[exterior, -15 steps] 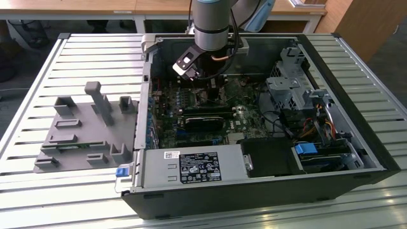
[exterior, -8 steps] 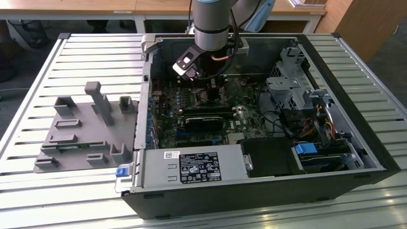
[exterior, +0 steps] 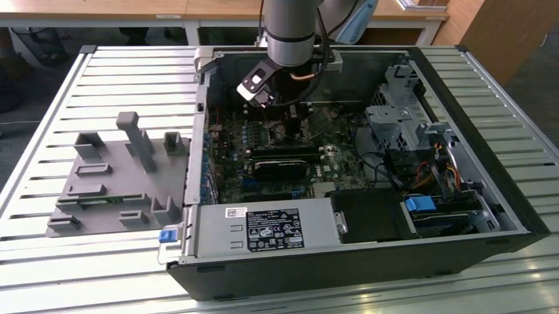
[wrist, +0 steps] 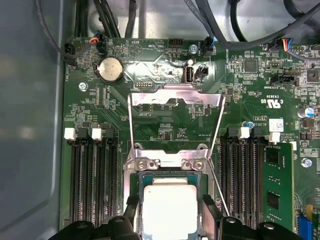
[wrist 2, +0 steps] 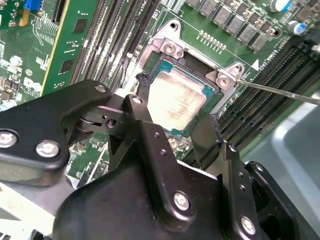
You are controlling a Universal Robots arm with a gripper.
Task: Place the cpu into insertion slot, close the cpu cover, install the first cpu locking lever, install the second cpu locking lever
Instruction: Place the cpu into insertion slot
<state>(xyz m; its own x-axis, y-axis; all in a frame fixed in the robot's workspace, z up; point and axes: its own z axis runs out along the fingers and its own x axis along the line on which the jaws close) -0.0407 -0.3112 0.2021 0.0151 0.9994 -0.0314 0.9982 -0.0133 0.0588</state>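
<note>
first wrist view has the cpu [wrist: 170,210] sitting in the insertion slot [wrist: 131,186], gripper [wrist: 169,216] fingers spread either side, not gripping it; the cpu cover [wrist: 175,100] stands raised behind the slot, memory slots [wrist: 92,185] flanking

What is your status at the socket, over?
Gripper jaws straddling the cpu, which sits in the insertion slot. Cpu cover raised open. Nothing obstructing.
</note>
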